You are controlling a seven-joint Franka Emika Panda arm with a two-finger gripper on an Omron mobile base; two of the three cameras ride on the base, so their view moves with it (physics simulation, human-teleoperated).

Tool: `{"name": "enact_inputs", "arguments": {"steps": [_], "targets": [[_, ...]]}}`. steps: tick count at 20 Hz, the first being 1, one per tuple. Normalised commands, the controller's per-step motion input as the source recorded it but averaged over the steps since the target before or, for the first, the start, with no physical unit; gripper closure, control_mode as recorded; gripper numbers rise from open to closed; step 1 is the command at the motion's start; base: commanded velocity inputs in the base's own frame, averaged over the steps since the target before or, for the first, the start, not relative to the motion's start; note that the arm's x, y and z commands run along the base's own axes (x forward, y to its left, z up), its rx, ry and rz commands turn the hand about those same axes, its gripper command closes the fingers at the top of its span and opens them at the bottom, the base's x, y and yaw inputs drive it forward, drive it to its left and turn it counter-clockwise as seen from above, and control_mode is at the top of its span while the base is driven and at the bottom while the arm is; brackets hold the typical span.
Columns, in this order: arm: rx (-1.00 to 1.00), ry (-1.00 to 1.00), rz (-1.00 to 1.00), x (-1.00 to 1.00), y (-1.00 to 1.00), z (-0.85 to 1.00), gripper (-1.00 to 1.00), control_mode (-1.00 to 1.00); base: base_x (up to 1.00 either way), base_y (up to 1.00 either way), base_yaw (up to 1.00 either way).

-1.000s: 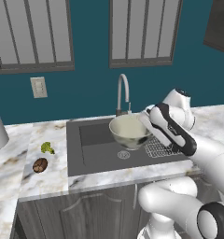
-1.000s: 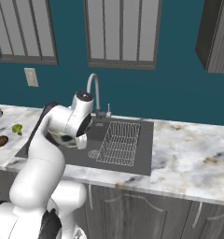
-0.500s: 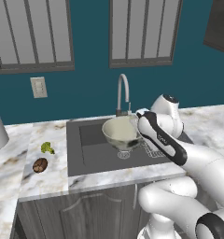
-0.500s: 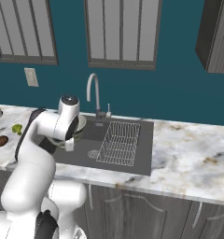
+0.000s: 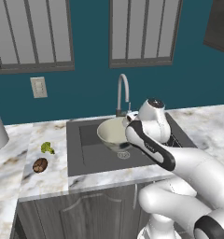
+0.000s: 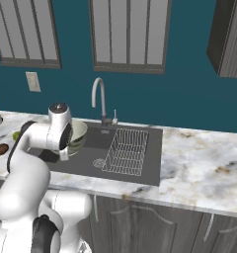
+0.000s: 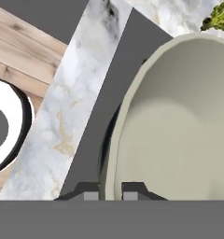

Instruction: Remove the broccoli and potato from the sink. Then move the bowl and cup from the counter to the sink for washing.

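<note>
Gripper (image 7: pixel 110 191) clamped on bowl (image 7: pixel 179 126) rim, one finger each side. Sink (image 5: pixel 93 149) beneath. Broccoli (image 5: pixel 47 147), potato (image 5: pixel 39 165) on counter (image 5: pixel 48 179), well left of gripper.

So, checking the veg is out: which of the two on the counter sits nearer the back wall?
The yellow-green broccoli; the brown potato lies nearer the counter's front edge.

- No text, label, brand, number or sign can be read in any view.
- The cream wall plate (image 5: pixel 38 87) at the left of the left base view has a switch or socket in it.
</note>
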Motion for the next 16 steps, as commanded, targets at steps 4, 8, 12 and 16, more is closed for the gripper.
{"name": "enact_inputs", "arguments": {"steps": [4, 8, 12, 16], "targets": [[-0.06, 0.0, -0.01, 0.16, 0.15, -0.02, 1.0, -1.0, 0.0, 0.0, 0.0], [-0.03, 0.0, 0.0, 0.15, 0.09, 0.0, 1.0, -1.0, 0.0, 0.0, 0.0], [0.0, 0.0, 0.0, 0.05, 0.11, -0.01, 1.0, -1.0, 0.0, 0.0, 0.0], [0.0, 0.0, 0.0, 0.06, 0.1, -0.02, 1.0, -1.0, 0.0, 0.0, 0.0]]}}
